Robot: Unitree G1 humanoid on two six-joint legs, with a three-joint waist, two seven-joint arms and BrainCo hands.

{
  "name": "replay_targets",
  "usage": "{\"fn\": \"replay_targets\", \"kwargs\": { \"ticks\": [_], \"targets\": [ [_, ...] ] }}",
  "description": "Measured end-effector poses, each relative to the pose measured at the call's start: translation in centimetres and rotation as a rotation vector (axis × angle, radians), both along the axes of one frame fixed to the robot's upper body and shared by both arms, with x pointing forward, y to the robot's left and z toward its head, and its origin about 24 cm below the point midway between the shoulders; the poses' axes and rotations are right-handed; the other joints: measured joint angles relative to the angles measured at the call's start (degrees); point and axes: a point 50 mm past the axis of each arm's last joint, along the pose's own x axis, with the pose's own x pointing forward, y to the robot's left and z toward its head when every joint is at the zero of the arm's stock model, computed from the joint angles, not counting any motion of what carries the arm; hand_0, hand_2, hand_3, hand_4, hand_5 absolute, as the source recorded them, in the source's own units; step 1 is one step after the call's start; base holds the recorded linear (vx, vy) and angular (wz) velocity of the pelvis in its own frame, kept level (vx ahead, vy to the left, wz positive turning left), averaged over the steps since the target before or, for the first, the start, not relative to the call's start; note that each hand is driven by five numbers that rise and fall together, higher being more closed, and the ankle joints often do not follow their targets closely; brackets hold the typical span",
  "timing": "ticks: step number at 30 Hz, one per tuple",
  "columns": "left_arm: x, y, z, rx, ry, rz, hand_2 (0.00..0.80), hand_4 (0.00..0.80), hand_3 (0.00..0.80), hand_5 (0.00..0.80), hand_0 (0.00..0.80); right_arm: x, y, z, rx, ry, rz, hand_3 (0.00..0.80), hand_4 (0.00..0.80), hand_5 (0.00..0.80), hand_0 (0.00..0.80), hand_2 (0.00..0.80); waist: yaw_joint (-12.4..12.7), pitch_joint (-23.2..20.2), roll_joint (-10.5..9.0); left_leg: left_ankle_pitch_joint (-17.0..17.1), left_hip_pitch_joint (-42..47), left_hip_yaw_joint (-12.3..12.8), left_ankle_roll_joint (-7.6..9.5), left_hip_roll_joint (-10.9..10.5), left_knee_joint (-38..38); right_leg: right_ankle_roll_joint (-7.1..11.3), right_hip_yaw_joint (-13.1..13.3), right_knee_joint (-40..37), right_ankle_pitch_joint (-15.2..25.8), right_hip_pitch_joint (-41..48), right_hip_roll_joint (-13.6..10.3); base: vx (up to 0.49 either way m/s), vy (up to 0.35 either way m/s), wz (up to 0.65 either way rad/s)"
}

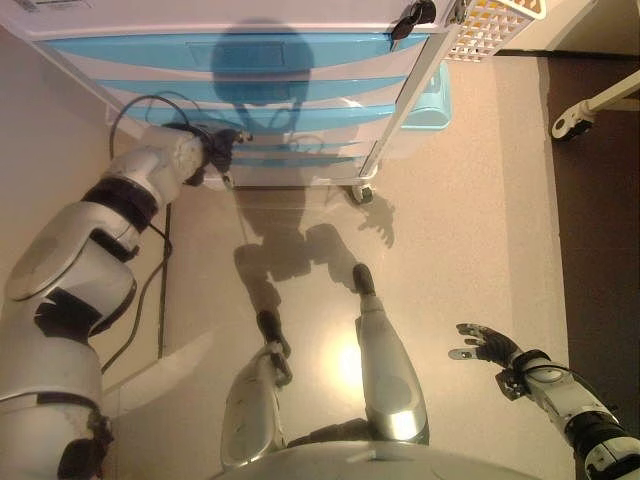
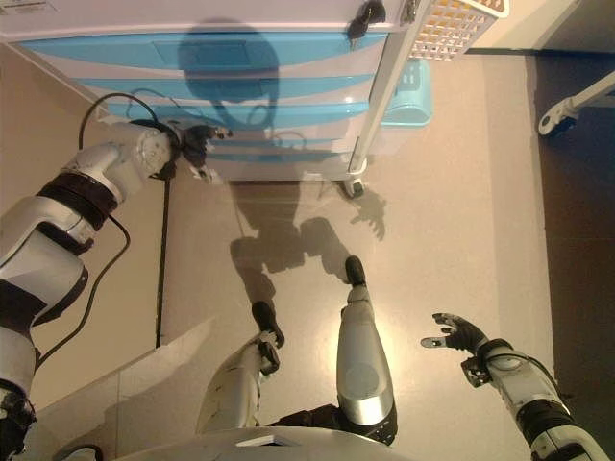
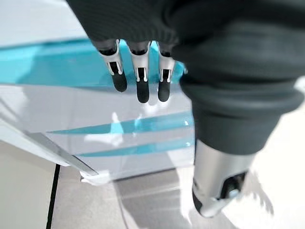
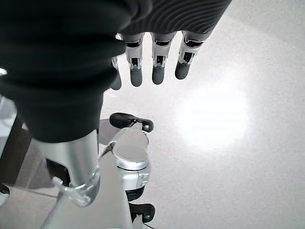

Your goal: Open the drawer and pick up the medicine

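Left robot hand (image 2: 197, 144): reaches to about 10 o'clock in the head views, at the front of the drawer unit; in its wrist view the fingers (image 3: 142, 81) hang straight and relaxed, gripping nothing, just off the drawer faces.
Why there: judged as lining up for a pull on one of the lower drawers.
Right robot hand (image 1: 487, 343): idle at about 4 o'clock over the floor (image 1: 470, 220), fingers spread and empty.
Drawer unit (image 1: 300, 110): white, smooth, glossy plastic cart with stacked drawers (image 3: 71, 67) carrying translucent blue curved bands; all drawers look shut.
Frame: pale upright post (image 1: 405, 100) at the cart's corner, with a small castor (image 1: 365, 192) beneath it.
Basket (image 1: 490, 25): white perforated basket hung at 1 o'clock.
Medicine: not visible anywhere; presumably inside a closed drawer, and which one cannot be told.
Progress: opening not yet begun.
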Motion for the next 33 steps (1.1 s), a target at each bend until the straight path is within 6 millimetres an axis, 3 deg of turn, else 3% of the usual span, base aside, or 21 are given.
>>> {"fn": "replay_targets", "kwargs": {
  "ticks": [9, 15, 20, 26, 33],
  "targets": [
    [0.1, 0.6, 0.5, -0.002, -0.008, 0.030, 0.000, 0.000, 0.000, 0.000, 0.000, -0.2, -0.3, -0.2, -0.007, -0.011, -0.010, 0.000, 0.000, 0.000, 0.000, 0.000, 0.14, -0.08, -0.14, -2.45, -4.65, -0.27, 0.38, 0.38, 6.04, -0.02, 0.58, 3.58, -0.72, -3.28, -0.34, -0.001, 0.023, 0.02],
    [0.1, 0.5, 1.2, 0.000, -0.025, 0.031, 0.000, 0.000, 0.000, 0.000, 0.000, -0.6, -0.2, -0.5, -0.003, -0.002, -0.016, 0.000, 0.000, 0.000, 0.000, 0.000, 0.15, -0.33, -0.82, -5.64, -9.87, -1.66, 0.93, 1.81, 14.04, 0.67, 0.75, 6.07, -1.29, -5.81, 0.28, 0.025, 0.025, 0.00],
    [0.1, 0.7, 1.2, 0.000, -0.024, 0.041, 0.000, 0.000, 0.000, 0.000, 0.000, -1.5, 1.0, -1.6, 0.043, 0.021, -0.019, 0.000, 0.000, 0.000, 0.000, 0.000, 0.21, -1.19, -2.60, -7.36, -11.98, -1.79, 1.61, 2.13, 17.58, 0.56, 0.88, 6.75, -1.13, -6.55, 0.17, -0.007, -0.006, 0.00],
    [0.1, 1.4, 1.0, -0.009, -0.014, 0.068, 0.000, 0.000, 0.000, 0.000, 0.000, -1.5, 2.3, -2.1, 0.082, 0.014, -0.010, 0.000, 0.000, 0.000, 0.000, 0.000, 0.55, -1.29, -3.01, -8.82, -13.38, -2.09, 2.20, 2.23, 19.97, 0.79, 0.64, 6.60, -1.08, -6.54, 0.02, -0.035, -0.054, 0.01],
    [-0.1, 0.6, 0.8, -0.096, 0.046, 0.023, 0.000, 0.000, 0.000, 0.000, 0.000, -1.2, 3.6, -2.4, 0.113, 0.004, 0.003, 0.000, 0.000, 0.000, 0.000, 0.000, 2.62, -1.62, -3.55, -7.86, -11.63, -2.81, 2.18, 2.12, 18.09, 1.51, -0.57, 5.36, -0.60, -4.50, 0.04, -0.068, -0.114, 0.06]
  ]
}}
